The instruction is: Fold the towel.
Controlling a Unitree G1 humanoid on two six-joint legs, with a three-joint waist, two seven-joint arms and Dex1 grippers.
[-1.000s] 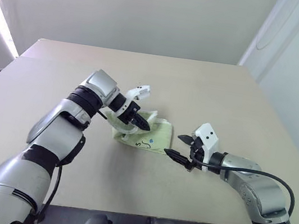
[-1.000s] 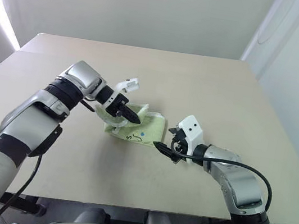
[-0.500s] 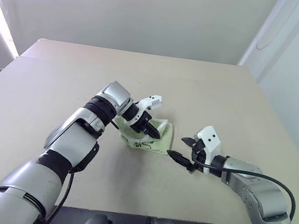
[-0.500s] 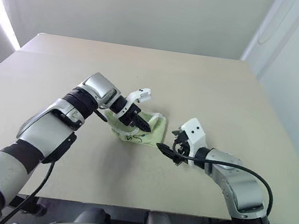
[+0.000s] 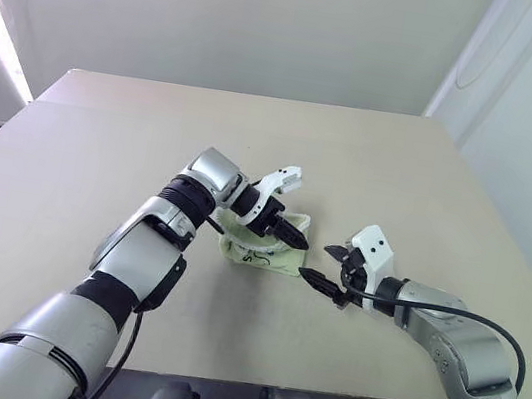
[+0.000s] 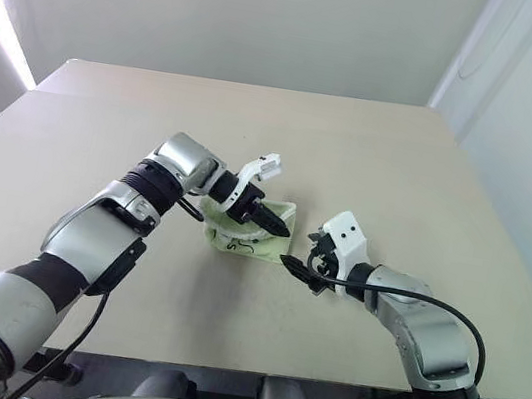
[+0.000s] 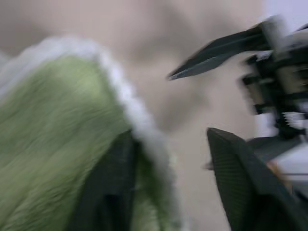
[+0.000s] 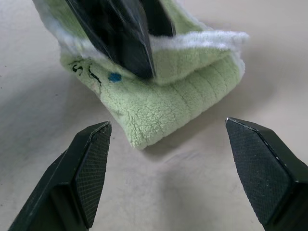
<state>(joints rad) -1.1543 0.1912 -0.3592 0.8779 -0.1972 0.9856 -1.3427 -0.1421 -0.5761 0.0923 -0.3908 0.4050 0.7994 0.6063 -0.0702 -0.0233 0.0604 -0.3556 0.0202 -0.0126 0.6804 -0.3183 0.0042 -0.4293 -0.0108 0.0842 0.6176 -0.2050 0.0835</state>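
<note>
The towel (image 5: 260, 252), a small light-green terry cloth with whitish edging, lies folded into a thick bundle near the middle of the beige table (image 5: 90, 162), slightly toward the near edge. Dark stitched marks and a small blue dot show on its near face in the right wrist view.

The left gripper (image 5: 291, 236) reaches across from the left and sits over the towel's right end. In the left wrist view its 2 black fingers (image 7: 240, 183) stand apart, with the towel's white edging lying against the inner face of 1 finger and the other finger clear of the cloth, so the jaws are parted and not clamped on the fabric.

The right gripper (image 5: 321, 269) hovers just right of the towel, pointing left at it. Its jaws are spread wide, both pads (image 8: 91, 168) off the cloth, and the towel's folded corner lies between and beyond them.
</note>
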